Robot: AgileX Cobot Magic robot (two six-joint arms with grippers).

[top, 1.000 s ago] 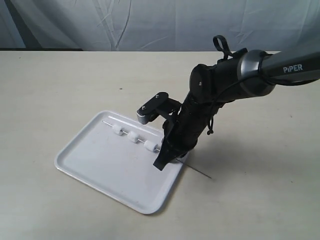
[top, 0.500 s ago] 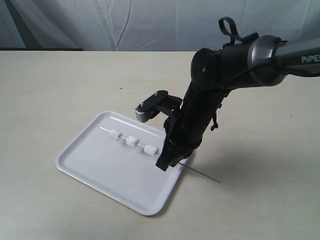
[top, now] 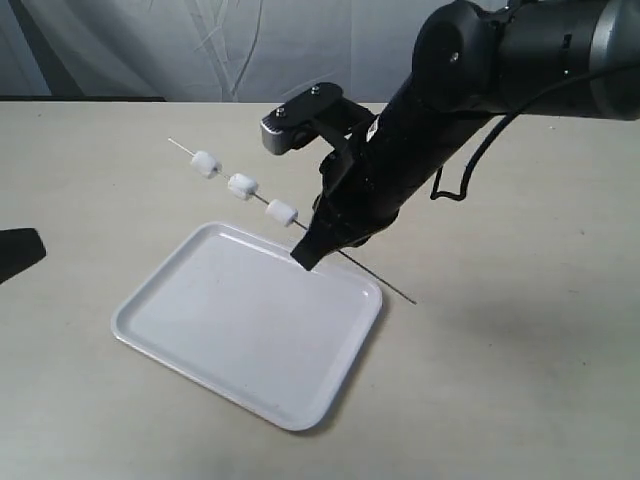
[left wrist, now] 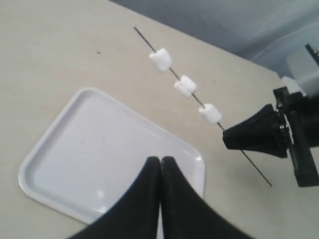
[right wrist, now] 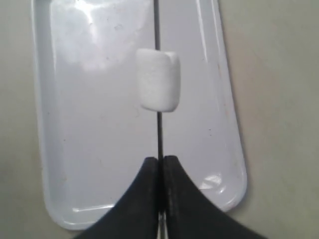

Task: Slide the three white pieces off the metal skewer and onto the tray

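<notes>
My right gripper (top: 305, 258) (right wrist: 160, 160) is shut on the thin metal skewer (top: 375, 276) (right wrist: 159, 134) and holds it in the air above the tray's far edge. The three white pieces (top: 204, 163) (top: 243, 186) (top: 282, 212) sit threaded on the skewer, spaced apart, on its raised end. The left wrist view shows them too (left wrist: 160, 59) (left wrist: 185, 86) (left wrist: 210, 114). The glossy white tray (top: 250, 330) (left wrist: 99, 144) (right wrist: 89, 124) lies below with nothing on it. My left gripper (left wrist: 160, 160) (top: 35, 250) is shut and holds nothing. It hovers near the tray's corner, apart from the skewer.
The beige tabletop (top: 520, 380) surrounds the tray. A grey cloth backdrop (top: 250, 50) hangs behind the table's far edge. The right arm's dark body (top: 480, 70) leans in from the upper right.
The right gripper has lifted the skewer with its three pieces off the tray and carried it up and back. The left gripper's tip has come into view at the left edge.
</notes>
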